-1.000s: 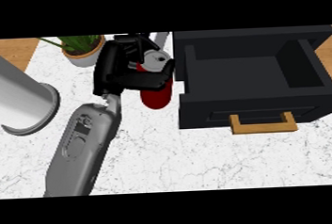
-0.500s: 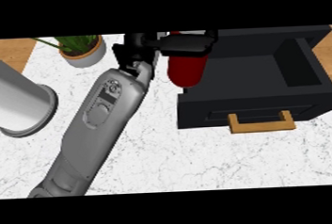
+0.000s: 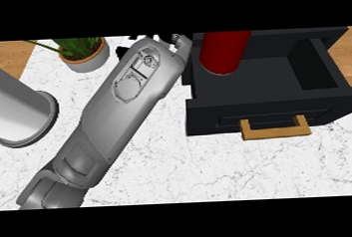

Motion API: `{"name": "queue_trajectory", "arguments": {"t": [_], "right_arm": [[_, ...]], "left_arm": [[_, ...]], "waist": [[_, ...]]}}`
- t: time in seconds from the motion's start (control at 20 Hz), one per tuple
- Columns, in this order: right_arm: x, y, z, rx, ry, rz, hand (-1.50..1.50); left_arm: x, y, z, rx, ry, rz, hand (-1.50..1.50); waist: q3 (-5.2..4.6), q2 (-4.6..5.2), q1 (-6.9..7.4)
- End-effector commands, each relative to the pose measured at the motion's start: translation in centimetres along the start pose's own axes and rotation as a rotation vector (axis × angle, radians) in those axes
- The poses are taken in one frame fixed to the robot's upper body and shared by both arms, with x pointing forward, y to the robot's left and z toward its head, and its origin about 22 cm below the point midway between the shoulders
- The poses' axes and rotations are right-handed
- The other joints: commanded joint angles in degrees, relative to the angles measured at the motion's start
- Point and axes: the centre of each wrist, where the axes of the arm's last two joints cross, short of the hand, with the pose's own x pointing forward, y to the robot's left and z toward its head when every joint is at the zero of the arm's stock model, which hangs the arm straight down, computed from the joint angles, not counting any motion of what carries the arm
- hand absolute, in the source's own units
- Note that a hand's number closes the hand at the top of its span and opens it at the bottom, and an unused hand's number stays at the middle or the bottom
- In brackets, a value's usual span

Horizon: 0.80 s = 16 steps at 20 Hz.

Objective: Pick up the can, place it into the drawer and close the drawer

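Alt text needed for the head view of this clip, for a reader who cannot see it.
A red can hangs over the open black drawer, beside a grey forearm reaching up from the lower left. A potted plant and a grey cylinder stand on the marble counter.

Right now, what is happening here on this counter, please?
A grey robot forearm reaches across the white marble counter toward the open black drawer with a wooden handle. A red cylindrical can is above the drawer's inside, near its back left corner. The hand is almost wholly hidden behind the forearm, so its grip cannot be judged. A small potted green plant and a tall grey metal cylinder stand to the left.
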Motion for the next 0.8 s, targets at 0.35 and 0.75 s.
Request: {"name": "queue_trajectory", "arguments": {"t": [0.35, 0.75], "right_arm": [[0.1, 0.6, -1.9, 0.001, -0.012, 0.008, -1.50], [-0.6, -0.2, -1.4, 0.019, -0.019, 0.018, -1.50]], "left_arm": [[0.7, -2.4, -1.8, -0.006, 0.026, -0.045, 1.50], [-2.9, -2.7, -1.6, 0.010, 0.046, -0.084, 1.50]], "waist": [[0.02, 0.22, -0.45], [0.08, 0.55, -2.31]]}}
